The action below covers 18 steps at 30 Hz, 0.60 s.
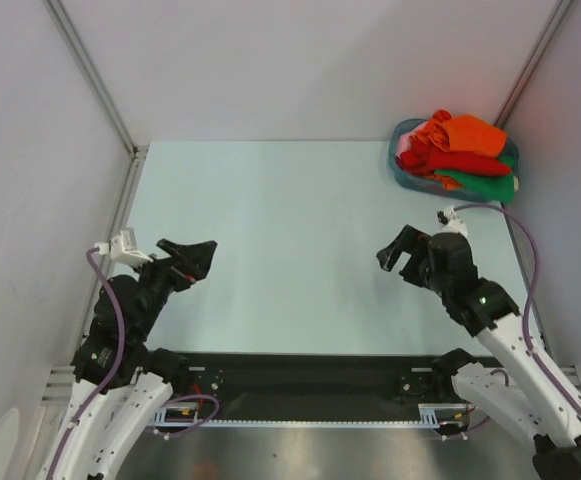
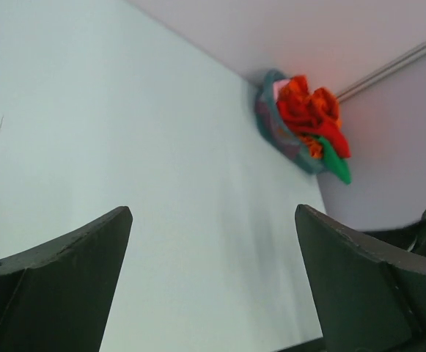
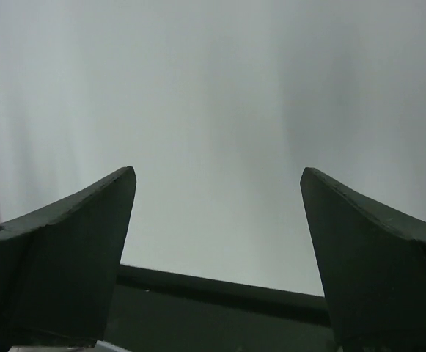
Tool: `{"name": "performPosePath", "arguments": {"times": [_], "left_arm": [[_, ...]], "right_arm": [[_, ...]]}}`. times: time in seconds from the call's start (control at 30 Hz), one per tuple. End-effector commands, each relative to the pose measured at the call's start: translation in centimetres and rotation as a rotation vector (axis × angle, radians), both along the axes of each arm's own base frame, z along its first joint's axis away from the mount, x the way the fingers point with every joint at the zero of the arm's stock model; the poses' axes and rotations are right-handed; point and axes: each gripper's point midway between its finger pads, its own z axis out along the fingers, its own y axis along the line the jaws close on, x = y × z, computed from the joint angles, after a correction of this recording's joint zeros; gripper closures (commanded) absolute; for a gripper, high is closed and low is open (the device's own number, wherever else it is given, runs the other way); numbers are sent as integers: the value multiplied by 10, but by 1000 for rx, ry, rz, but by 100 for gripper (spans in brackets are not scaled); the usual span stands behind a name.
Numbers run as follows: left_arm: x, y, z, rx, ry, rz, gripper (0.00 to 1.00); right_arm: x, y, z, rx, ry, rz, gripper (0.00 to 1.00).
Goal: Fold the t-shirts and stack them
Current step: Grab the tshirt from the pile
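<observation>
Several t-shirts (image 1: 460, 148), orange, red and green, lie crumpled in a heap inside a bluish plastic tub (image 1: 402, 165) at the far right corner of the table. The heap also shows in the left wrist view (image 2: 309, 117). My left gripper (image 1: 192, 258) is open and empty, held above the table at the near left. My right gripper (image 1: 402, 256) is open and empty, held above the table at the near right, well short of the tub. In each wrist view the two dark fingers (image 2: 66, 279) (image 3: 66, 257) stand wide apart with nothing between them.
The pale green tabletop (image 1: 290, 240) lies between grey walls at the left, back and right. A black strip (image 1: 310, 375) runs along the near edge by the arm bases. A green shirt hangs over the tub's near right rim (image 1: 490, 188).
</observation>
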Motion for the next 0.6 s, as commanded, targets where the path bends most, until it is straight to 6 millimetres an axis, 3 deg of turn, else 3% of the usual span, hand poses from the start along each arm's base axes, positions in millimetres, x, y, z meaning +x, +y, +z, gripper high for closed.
{"name": "performPosePath", "arguments": {"times": [0.0, 0.13, 0.17, 0.23, 0.27, 0.37, 0.4, 0.43, 0.57], "left_arm": [[-15, -1, -15, 82, 111, -51, 0], [-22, -16, -2, 83, 28, -155, 0], [-22, -20, -6, 78, 29, -173, 0], [-24, -23, -10, 60, 35, -186, 0], [-25, -25, -11, 57, 34, -200, 0], [-27, -33, -18, 70, 58, -255, 0], [-29, -37, -21, 84, 66, -285, 0], [-29, -39, -22, 90, 67, -298, 0], [-25, -44, -24, 132, 82, -332, 0]], "right_arm": [[31, -35, 18, -177, 25, -101, 1], [87, -52, 49, -143, -27, -78, 0], [102, -75, 53, -145, -34, -162, 0], [138, -100, 62, -206, -76, -244, 0], [152, -125, 69, -256, -97, -331, 0], [199, -164, 85, -370, -139, -425, 2], [214, -178, 70, -402, -100, -445, 4], [228, -187, 85, -430, -128, -466, 4], [271, -202, 87, -497, -168, -486, 7]]}}
